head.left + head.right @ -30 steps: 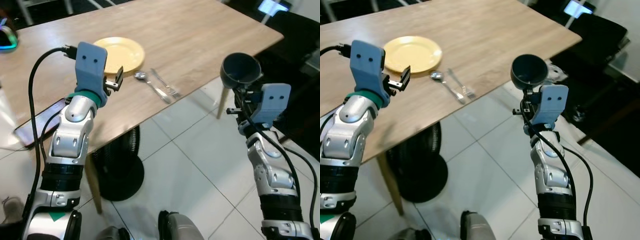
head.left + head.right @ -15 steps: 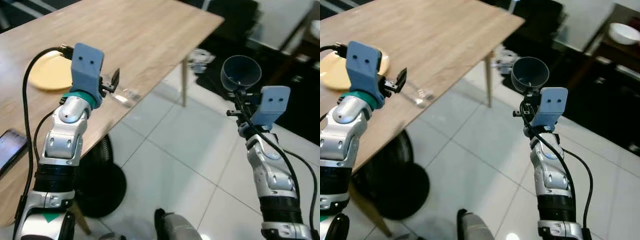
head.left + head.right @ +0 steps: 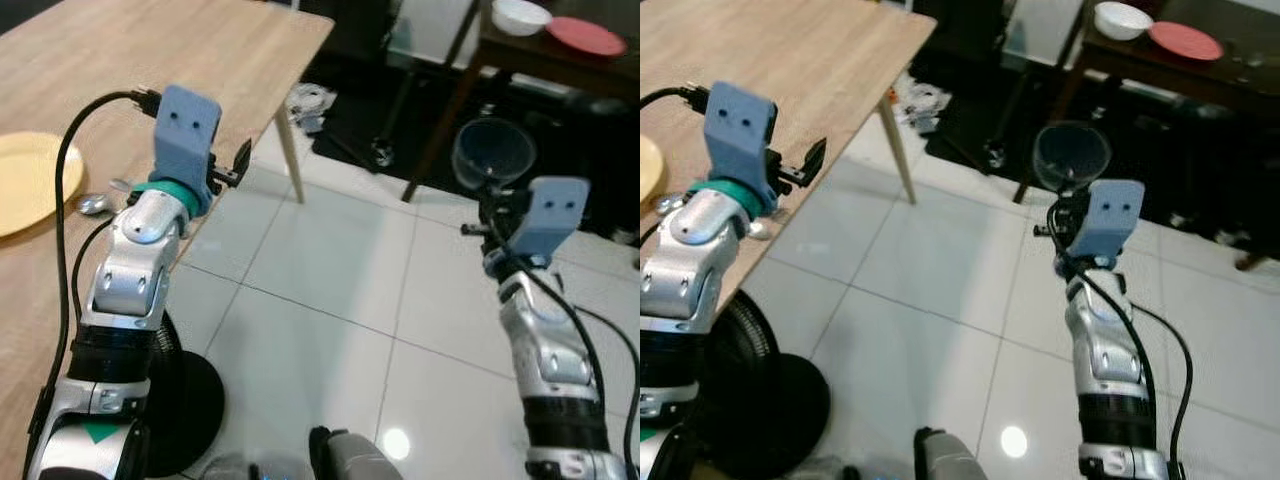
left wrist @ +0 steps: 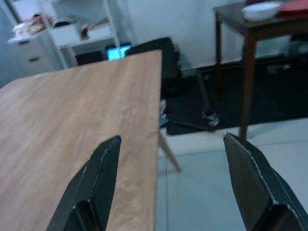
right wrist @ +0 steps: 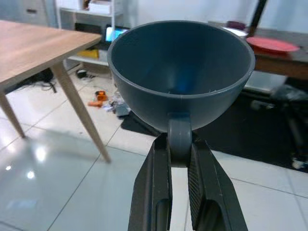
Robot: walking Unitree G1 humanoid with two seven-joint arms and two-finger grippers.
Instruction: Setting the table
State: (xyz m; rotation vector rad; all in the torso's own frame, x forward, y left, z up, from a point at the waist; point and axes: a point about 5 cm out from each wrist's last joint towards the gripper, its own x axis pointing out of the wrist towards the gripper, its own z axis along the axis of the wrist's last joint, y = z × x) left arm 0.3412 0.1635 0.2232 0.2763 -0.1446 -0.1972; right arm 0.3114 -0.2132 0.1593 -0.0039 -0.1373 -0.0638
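Change noted: over the last second my whole field of view has swung away from the table. The plate, spoon and fork that lay in front of me now sit off to my left, and open floor lies ahead. I judge this to be my own turning, not any movement of the tableware. For the task it means the cup is being carried away from the place setting for the moment, so placing it is not yet in hand.

Nearest, my right claw (image 5: 179,159) is clamped narrow on the handle of the cup (image 5: 182,72). The cup stands upright above the fingers, mouth up, and looks empty. It hangs over floor tile, well apart from the table.

My left claw (image 4: 175,185) is spread wide and holds nothing. It hovers just past the table (image 4: 72,120) edge, with the tabletop ahead of it.

Behind my left arm lie the plate (image 3: 25,180) and the spoon (image 3: 97,203); the fork I cannot make out.

Farthest, beyond my right claw, a dark side table (image 3: 1140,70) carries a white bowl (image 3: 1121,18) and a red plate (image 3: 1185,40).

Count: one cup, one yellow plate, one spoon, one white bowl, one red plate, two tables.
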